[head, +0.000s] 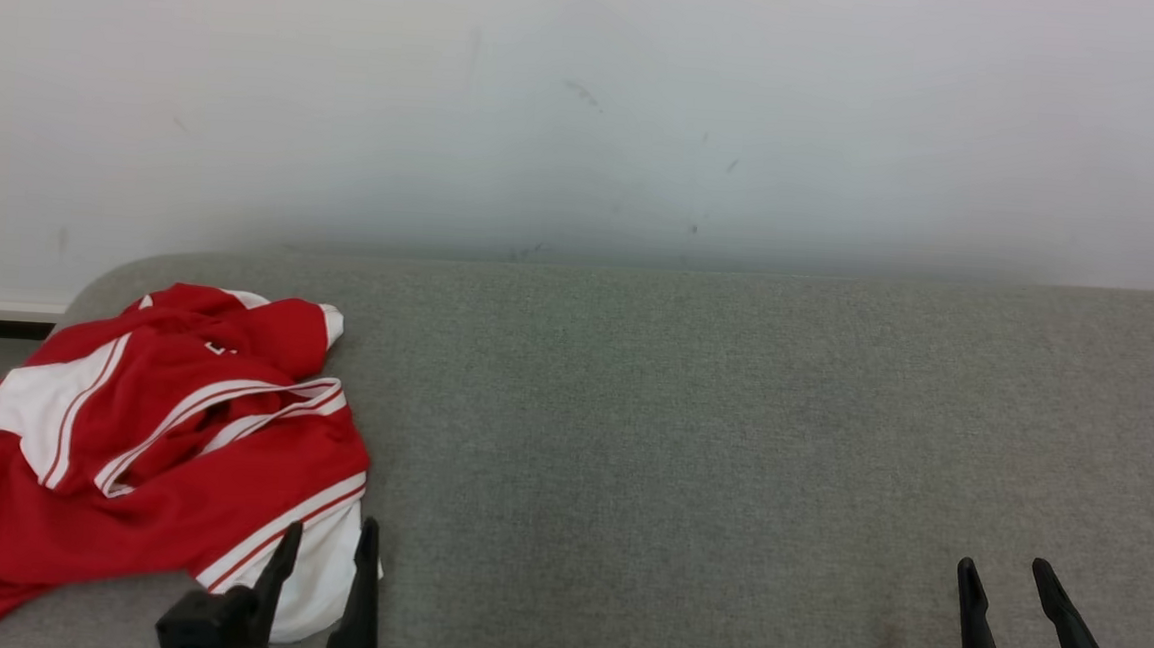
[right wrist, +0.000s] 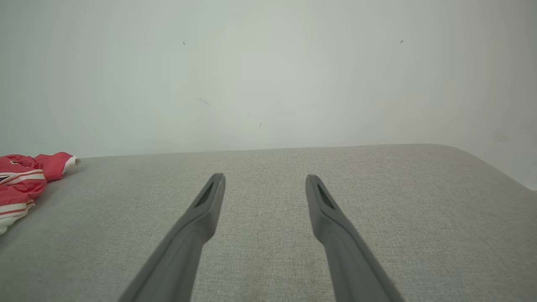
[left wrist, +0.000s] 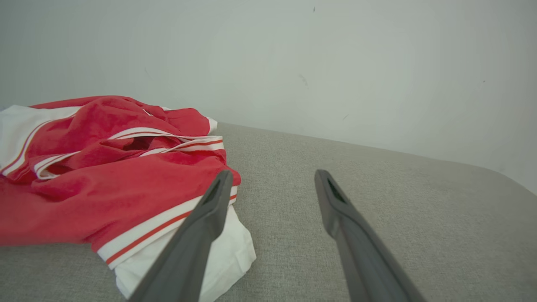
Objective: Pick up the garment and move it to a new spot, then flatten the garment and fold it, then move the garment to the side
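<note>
The red-and-white jersey (head: 159,439) lies crumpled at the left end of the grey fabric surface (head: 691,421), possibly a bench cushion. Left gripper (head: 331,531): fingers parted, empty, at the jersey's near white edge. Right gripper (head: 1003,565): fingers parted, empty, well apart from the jersey.

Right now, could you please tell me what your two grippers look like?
Both the left gripper and the right gripper have two long, dark, matte fingers tapering to narrow tips, each with a slim slot near the tip. Black blocks carry them; the left one shows a small teal mark.
</note>
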`<state>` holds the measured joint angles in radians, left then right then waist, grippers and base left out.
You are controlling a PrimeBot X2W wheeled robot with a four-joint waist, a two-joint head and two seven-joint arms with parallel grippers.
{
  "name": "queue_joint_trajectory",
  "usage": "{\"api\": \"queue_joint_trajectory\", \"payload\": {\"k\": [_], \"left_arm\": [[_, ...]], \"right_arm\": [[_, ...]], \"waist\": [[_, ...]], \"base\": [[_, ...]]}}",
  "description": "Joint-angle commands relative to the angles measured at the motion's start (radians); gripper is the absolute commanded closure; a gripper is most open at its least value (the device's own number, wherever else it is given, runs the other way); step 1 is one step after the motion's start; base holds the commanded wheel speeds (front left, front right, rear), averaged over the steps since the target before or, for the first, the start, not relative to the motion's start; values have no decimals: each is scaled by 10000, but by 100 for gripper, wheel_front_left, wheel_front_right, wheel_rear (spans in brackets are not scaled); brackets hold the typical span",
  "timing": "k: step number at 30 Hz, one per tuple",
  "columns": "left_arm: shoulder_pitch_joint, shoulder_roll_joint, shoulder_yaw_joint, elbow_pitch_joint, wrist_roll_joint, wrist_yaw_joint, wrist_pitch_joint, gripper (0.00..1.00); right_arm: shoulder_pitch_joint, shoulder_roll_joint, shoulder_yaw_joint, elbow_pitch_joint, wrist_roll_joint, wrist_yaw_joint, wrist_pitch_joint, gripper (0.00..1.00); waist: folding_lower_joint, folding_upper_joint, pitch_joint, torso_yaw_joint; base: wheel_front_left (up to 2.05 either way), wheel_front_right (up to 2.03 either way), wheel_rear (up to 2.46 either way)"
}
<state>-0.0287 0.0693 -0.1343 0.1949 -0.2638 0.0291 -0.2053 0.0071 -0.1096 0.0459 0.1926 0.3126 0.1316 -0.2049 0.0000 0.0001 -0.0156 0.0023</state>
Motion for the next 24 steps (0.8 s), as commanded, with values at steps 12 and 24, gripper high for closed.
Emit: {"api": "queue_joint_trajectory", "payload": {"k": [12,24], "left_arm": [[158,-65,61,145,709,-60,-328,0],[185,-146,112,332,1305,-168,-523,0]], "right_arm": [[193,6,-183,31,-571,-16,-315,0],[342,3,-217,81,-1133,-16,-543,0]], "waist": [[0,-1,-15,15],[0,-1,-40,3]], "base": [[0,0,0],[0,0,0]]}}
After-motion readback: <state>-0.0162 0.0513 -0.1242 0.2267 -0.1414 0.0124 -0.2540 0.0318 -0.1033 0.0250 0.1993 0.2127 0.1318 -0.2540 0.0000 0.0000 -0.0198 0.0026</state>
